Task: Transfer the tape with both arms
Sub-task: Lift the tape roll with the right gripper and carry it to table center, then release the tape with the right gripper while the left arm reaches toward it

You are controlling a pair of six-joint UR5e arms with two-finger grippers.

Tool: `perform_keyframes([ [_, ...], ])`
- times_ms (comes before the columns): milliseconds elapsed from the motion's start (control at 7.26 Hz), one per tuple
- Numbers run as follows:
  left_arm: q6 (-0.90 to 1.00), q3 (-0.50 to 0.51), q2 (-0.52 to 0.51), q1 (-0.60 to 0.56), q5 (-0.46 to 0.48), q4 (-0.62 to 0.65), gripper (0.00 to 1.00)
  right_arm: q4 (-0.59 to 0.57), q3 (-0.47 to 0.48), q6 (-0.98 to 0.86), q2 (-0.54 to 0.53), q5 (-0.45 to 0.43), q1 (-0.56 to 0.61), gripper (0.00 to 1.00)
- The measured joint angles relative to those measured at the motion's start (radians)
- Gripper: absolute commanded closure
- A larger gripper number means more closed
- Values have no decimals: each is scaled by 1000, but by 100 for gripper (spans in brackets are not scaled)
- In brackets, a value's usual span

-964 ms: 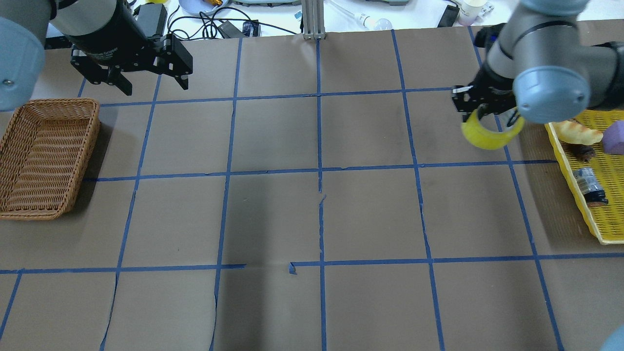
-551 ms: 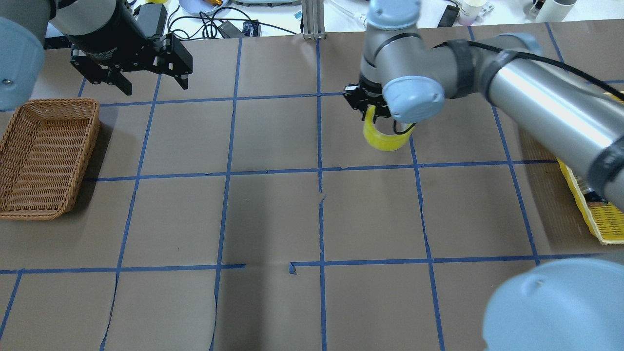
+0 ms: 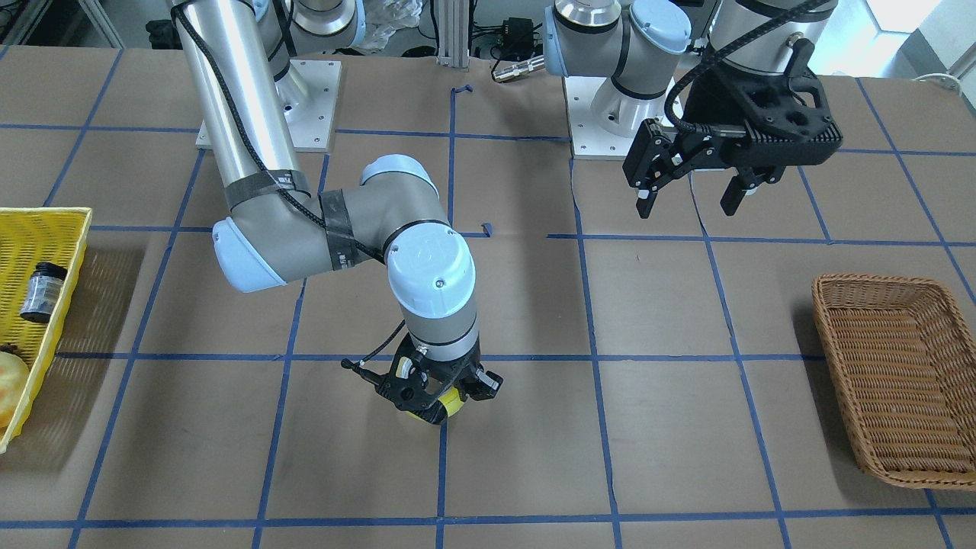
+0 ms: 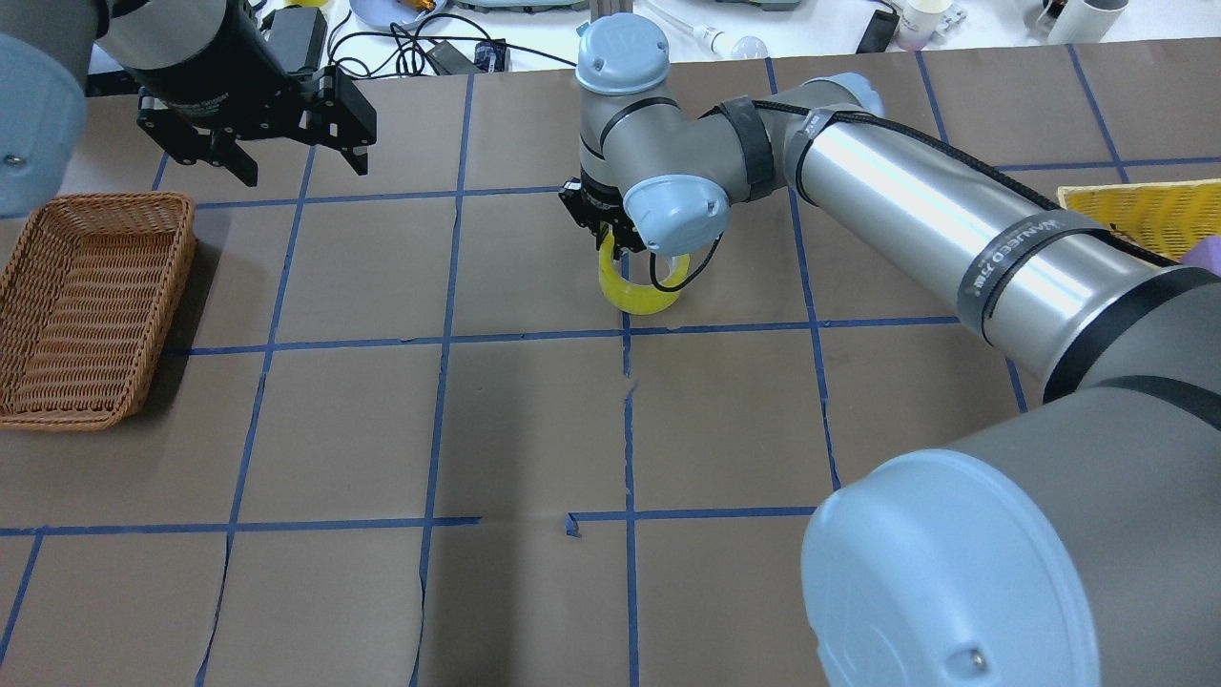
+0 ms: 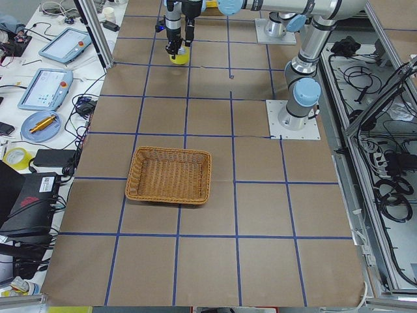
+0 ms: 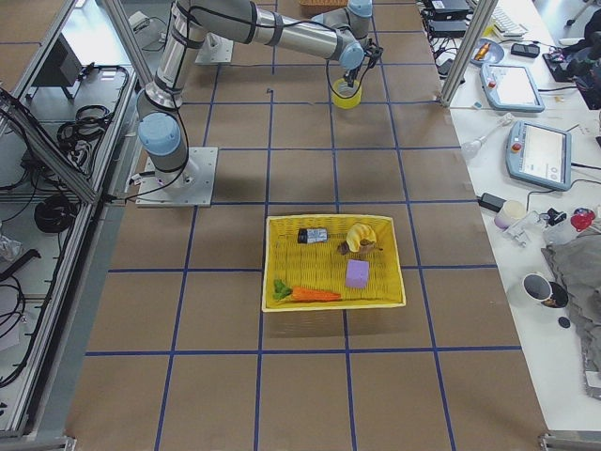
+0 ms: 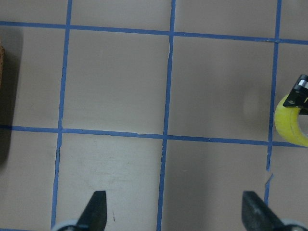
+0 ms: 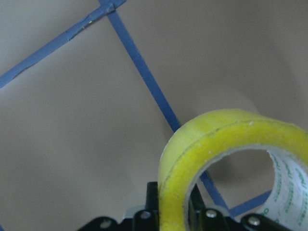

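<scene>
The yellow tape (image 4: 637,294) hangs from my right gripper (image 4: 615,250), which is shut on its rim. It is low over the table's middle blue line, in the far half. Whether it touches the table I cannot tell. The front view shows the tape (image 3: 441,409) under the right gripper (image 3: 436,393). The right wrist view shows the tape (image 8: 216,139) close up, with its wall pinched between the jaws. My left gripper (image 4: 305,174) is open and empty, up high at the far left. In its wrist view the tape (image 7: 291,124) is at the right edge.
A wicker basket (image 4: 114,201) stands at the left edge, below the left gripper. A yellow tray (image 6: 333,219) at the right holds a small dark bottle (image 3: 36,293), a carrot and other items. Cables and devices lie beyond the table's far edge.
My right arm has swept left with the tape, from beside the yellow tray to the table's middle line. The left arm has not moved.
</scene>
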Motion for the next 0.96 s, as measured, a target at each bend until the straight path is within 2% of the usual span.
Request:
perform_keyframes([
  [138, -4, 1, 0, 6, 3, -1, 0, -7, 0, 19, 15, 5, 12, 100],
  [275, -5, 2, -1, 14, 2, -3, 0, -8, 2, 30, 23, 7, 19, 15],
  [413, -3, 3, -7, 19, -2, -3, 0, -5, 7, 32, 24, 6, 23, 0],
  [826, -2, 2, -26, 17, -6, -2, 0, 13, 16, 10, -13, 4, 20, 0],
  [964, -10, 2, -41, 14, -7, 0, 0, 53, 15, -27, -52, -4, 0, 0],
])
